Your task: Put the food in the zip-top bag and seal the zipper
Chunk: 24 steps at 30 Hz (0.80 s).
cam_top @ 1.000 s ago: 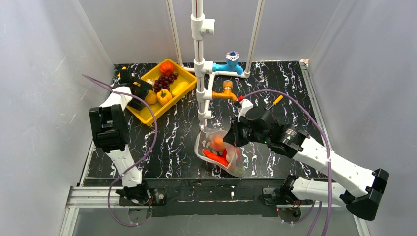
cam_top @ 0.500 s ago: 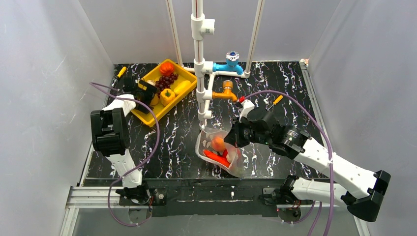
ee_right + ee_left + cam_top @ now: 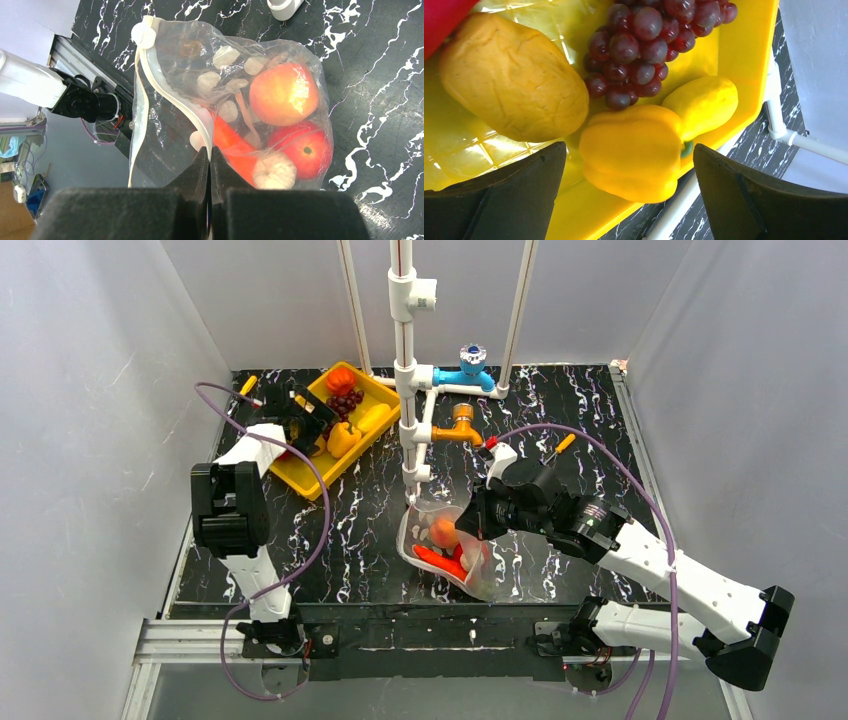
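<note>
1. We find the left tool spread wide over the yellow tray at the far left of the counter. Its two fingers stand either side of the yellow pepper without touching it.
2. We find the right tool pressed together on one lip of the zip-top bag, pinching it just beside the zipper. The bag sits near the front centre of the counter, well apart from the tray, with its mouth gaping.
3. Inside the bag are a peach, a tomato and other pieces. In the tray with the pepper are grapes, a brown lumpy piece and a yellow fruit.
4. We judge the step in hand to be picking up the pepper. We recommend lowering the tool straight down so the fingers straddle the pepper's body rather than its stem. Close gently, since the glossy skin may slip.
5. Hazards: the yellow fruit sits against the pepper, the grapes lie just beside it, and the tray wall is near. A skewed approach could snag any of them.
6. The right tool should hold its pinch so the mouth is wide for the drop.
</note>
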### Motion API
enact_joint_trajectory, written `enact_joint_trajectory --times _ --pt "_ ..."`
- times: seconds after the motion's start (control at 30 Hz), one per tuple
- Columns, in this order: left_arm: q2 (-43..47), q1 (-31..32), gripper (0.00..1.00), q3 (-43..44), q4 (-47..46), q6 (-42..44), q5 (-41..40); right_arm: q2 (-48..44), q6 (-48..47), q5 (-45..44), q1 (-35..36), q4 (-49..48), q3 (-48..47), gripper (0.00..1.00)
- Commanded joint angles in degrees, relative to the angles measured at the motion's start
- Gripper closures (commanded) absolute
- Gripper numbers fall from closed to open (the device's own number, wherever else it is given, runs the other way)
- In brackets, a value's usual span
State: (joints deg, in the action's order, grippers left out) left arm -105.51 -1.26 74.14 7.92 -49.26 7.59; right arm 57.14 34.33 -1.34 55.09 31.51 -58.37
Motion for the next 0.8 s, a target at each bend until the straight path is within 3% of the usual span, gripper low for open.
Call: enact_joint_trajectory --times 0.0,0.13,0.3,0.53,0.73,0.77 --pt "-1.1 0.4 0.02 1.7 2.1 1.3 2.4 -0.2 -0.1 -0.3 -0.3 -1.3 -0.6 0.99" --pt "1.2 0.4 0.02 -2.0 -4.2 1.0 4.2 -0.4 -0.2 -0.6 -0.3 -1.2 -0.6 0.99" --pt "-0.5 1.3 0.02 -1.2 -2.1 0.7 6.0 -0.1 -0.4 -0.6 -0.3 -1.3 -0.5 0.99" --pt "-3.5 2.3 0.02 -3.4 -7.4 -3.9 10.9 -0.2 -0.3 -0.4 -0.3 -1.5 -0.5 0.99" --pt "-1.5 2.3 0.13 -4.0 -7.4 -3.4 8.3 -1.2 -0.5 -1.5 -0.3 -0.4 -0.6 0.99" --pt "-0.6 2.3 0.18 -4.9 -9.0 -3.2 7.9 -1.3 -0.5 -1.6 -0.3 -0.4 -0.6 0.99"
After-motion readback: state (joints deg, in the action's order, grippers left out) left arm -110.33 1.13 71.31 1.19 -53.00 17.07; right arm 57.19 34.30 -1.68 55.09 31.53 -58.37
